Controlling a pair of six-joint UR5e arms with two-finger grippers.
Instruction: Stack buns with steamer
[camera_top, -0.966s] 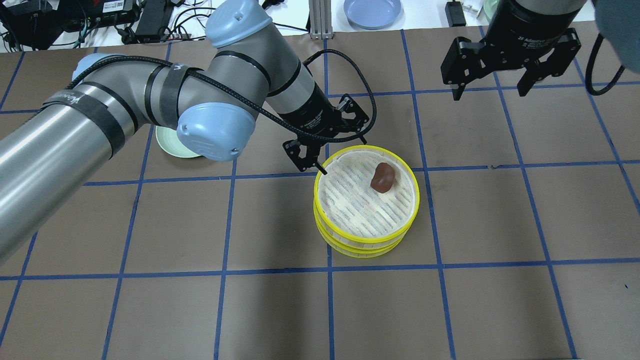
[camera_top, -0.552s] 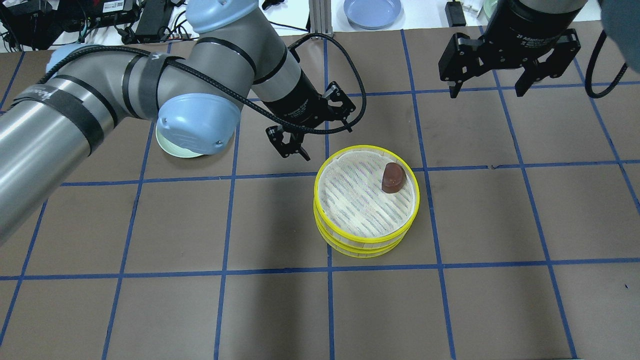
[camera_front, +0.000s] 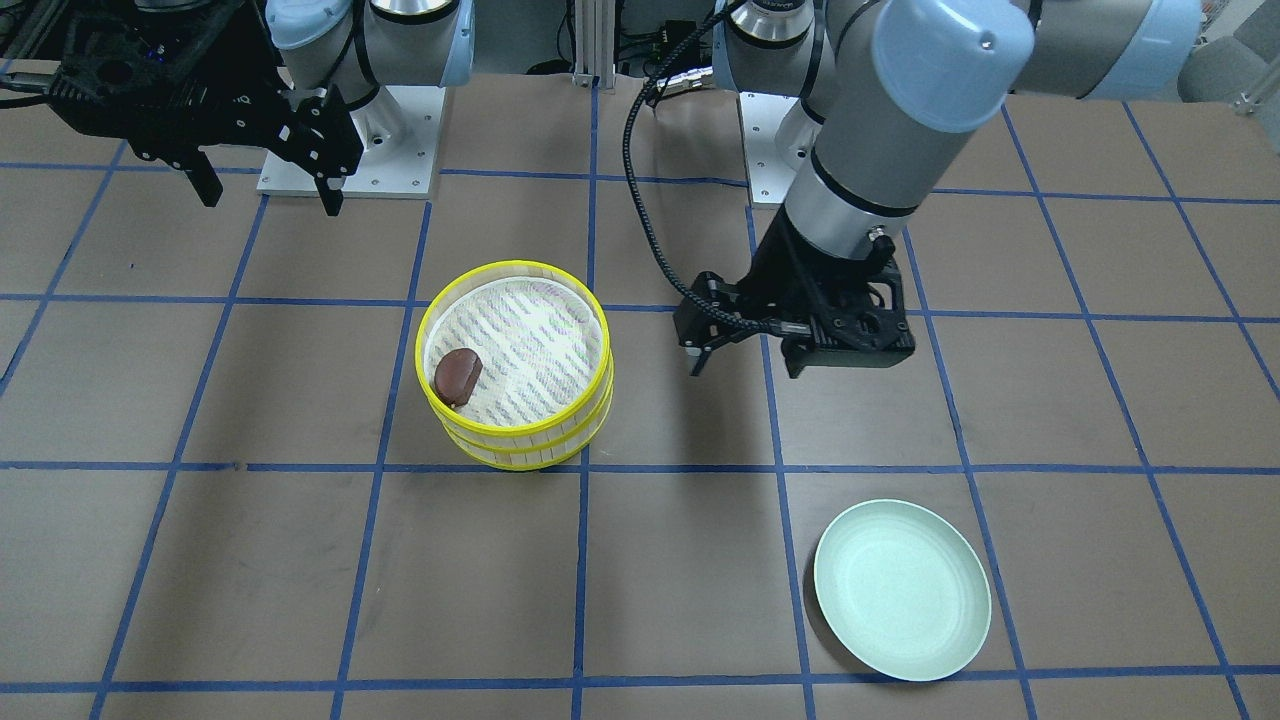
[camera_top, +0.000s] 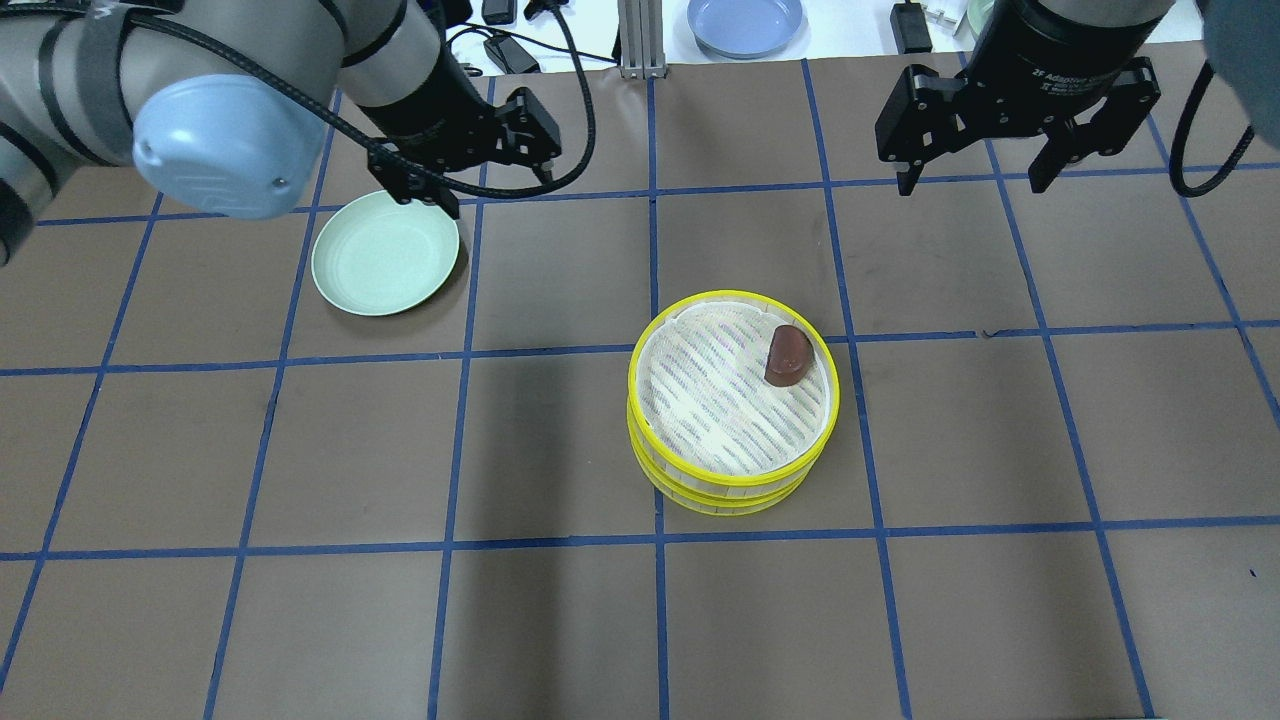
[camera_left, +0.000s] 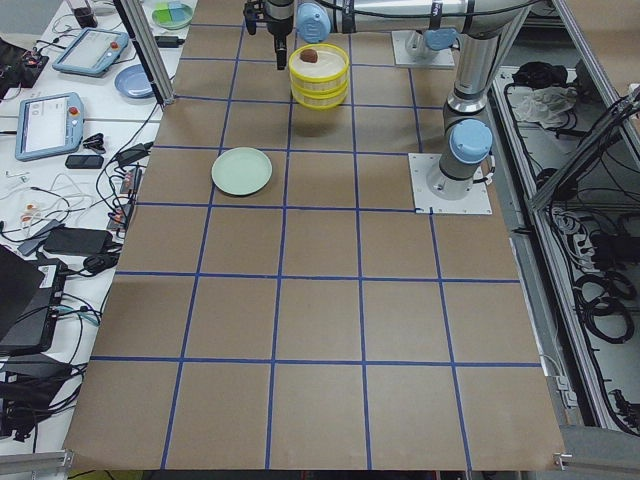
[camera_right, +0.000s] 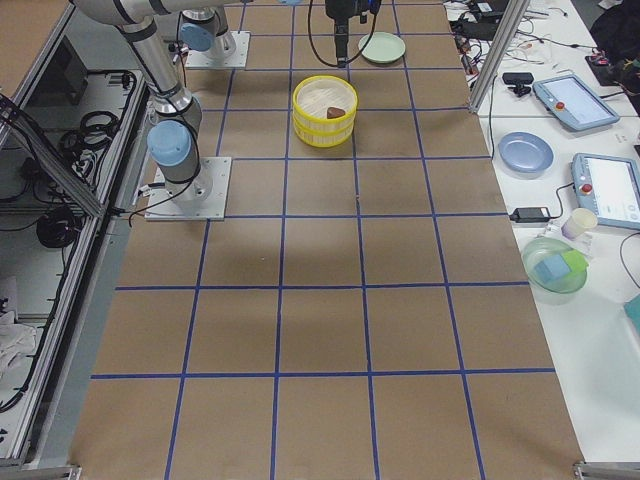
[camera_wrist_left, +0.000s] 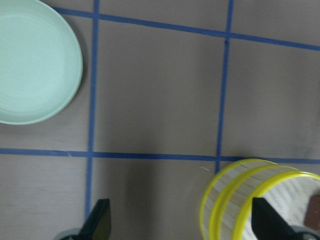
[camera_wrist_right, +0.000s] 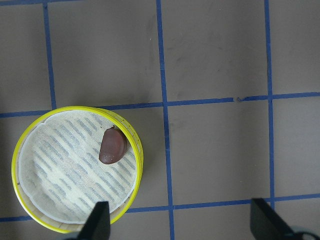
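Observation:
The steamer (camera_top: 700, 410), two yellow-rimmed tiers stacked, stands mid-table. The dark reddish-brown bun (camera_top: 787, 355) lies in its top tier against the right rim; it also shows in the front view (camera_front: 457, 375) and the right wrist view (camera_wrist_right: 111, 146). The pale cream bun is out of view. My left gripper (camera_top: 495, 190) is open and empty, hovering left of and beyond the steamer, beside the pale green plate (camera_top: 385, 253). My right gripper (camera_top: 972, 187) is open and empty, high above the table to the steamer's far right.
The pale green plate (camera_front: 902, 588) has nothing on it. A blue plate (camera_top: 745, 22), cables and devices sit on the white bench beyond the table's far edge. An aluminium post (camera_top: 635, 40) stands at the back middle.
My left gripper has pulled back from the steamer's left rim, moving left and away toward the green plate. The brown bun shifted against the right rim. The right arm has barely moved.

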